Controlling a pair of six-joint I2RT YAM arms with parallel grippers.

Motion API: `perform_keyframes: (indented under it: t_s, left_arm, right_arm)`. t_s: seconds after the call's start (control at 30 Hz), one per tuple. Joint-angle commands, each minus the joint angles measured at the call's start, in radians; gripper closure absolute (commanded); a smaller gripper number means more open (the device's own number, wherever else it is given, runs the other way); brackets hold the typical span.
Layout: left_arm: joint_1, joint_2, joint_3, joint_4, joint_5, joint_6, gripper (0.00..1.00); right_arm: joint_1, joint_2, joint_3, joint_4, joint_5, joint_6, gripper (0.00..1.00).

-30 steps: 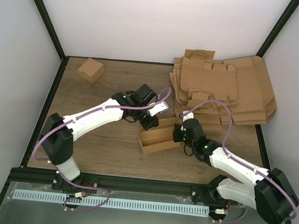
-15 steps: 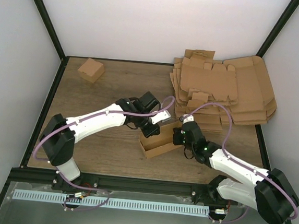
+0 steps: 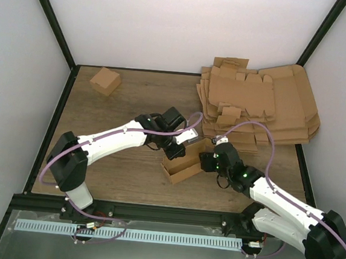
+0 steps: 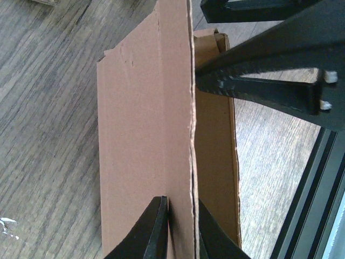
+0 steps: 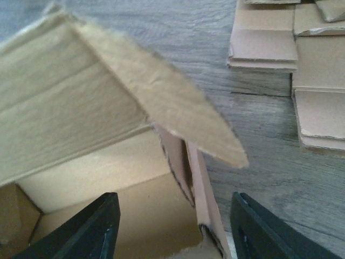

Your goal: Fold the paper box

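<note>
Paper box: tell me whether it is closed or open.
Open: the box is a walled tray, inside showing, one panel pinched by the left gripper.

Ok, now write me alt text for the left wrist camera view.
The left end effector is shut on a cardboard panel of the brown paper box, close above the wooden table. Dark parts of the right arm show at the upper right.

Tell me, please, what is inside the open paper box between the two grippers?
In the right wrist view, the paper box shows only bare cardboard floor and walls inside. Its overhanging flap hides the rest of the inside.
</note>
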Motion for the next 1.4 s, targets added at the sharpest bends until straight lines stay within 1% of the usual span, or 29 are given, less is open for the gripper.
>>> perform_keyframes:
  t_s: [0.0,0.07,0.17,0.37,0.57,0.63,0.7,0.77,0.83,0.9,1.0,1.07,1.13,1.3,1.37]
  left_arm:
    - [-0.006,0.014,0.003,0.005,0.0,-0.009,0.9]
    - [-0.007,0.015,0.002,0.004,-0.001,-0.013,0.9]
    - [-0.009,0.014,0.0,0.003,-0.003,-0.016,0.9]
    - [-0.011,0.016,0.001,0.002,-0.013,-0.019,0.9]
    - [-0.011,0.034,0.016,-0.007,-0.026,-0.025,0.9]
    - [-0.01,0.035,0.018,-0.008,-0.027,-0.024,0.9]
    - [-0.01,0.035,0.018,-0.009,-0.028,-0.024,0.9]
    - [-0.01,0.035,0.021,-0.01,-0.03,-0.022,0.9]
    - [-0.011,0.036,0.021,-0.011,-0.032,-0.021,0.9]
    - [-0.011,0.037,0.024,-0.011,-0.032,-0.02,0.9]
    - [-0.011,0.038,0.026,-0.012,-0.033,-0.021,0.9]
    - [-0.01,0.039,0.026,-0.011,-0.033,-0.021,0.9]
    - [-0.011,0.04,0.026,-0.011,-0.029,-0.023,0.9]
    - [-0.011,0.039,0.03,-0.011,-0.026,-0.023,0.9]
    - [-0.01,0.039,0.032,-0.014,-0.027,-0.023,0.9]
  right_arm:
    - [0.007,-0.034,0.064,-0.096,-0.065,0.071,0.36]
    - [0.007,-0.039,0.081,-0.125,-0.099,0.105,0.32]
    - [0.007,-0.033,0.105,-0.171,-0.144,0.148,0.3]
    - [0.008,-0.031,0.145,-0.283,-0.178,0.202,0.31]
    - [0.007,-0.059,0.147,-0.314,-0.225,0.22,0.34]
    - [0.007,-0.065,0.154,-0.334,-0.217,0.231,0.34]
    - [0.007,-0.07,0.165,-0.36,-0.178,0.255,0.34]
    - [0.007,-0.063,0.181,-0.392,-0.135,0.289,0.29]
    - [0.007,-0.049,0.185,-0.406,-0.145,0.297,0.28]
    - [0.007,-0.041,0.178,-0.404,-0.186,0.309,0.32]
    - [0.007,-0.053,0.136,-0.371,-0.26,0.33,0.43]
    - [0.007,-0.071,0.106,-0.337,-0.302,0.337,0.46]
    - [0.007,-0.085,0.089,-0.328,-0.328,0.337,0.5]
    - [0.007,-0.085,0.074,-0.333,-0.382,0.32,0.62]
    - [0.007,-0.081,0.061,-0.327,-0.396,0.316,0.69]
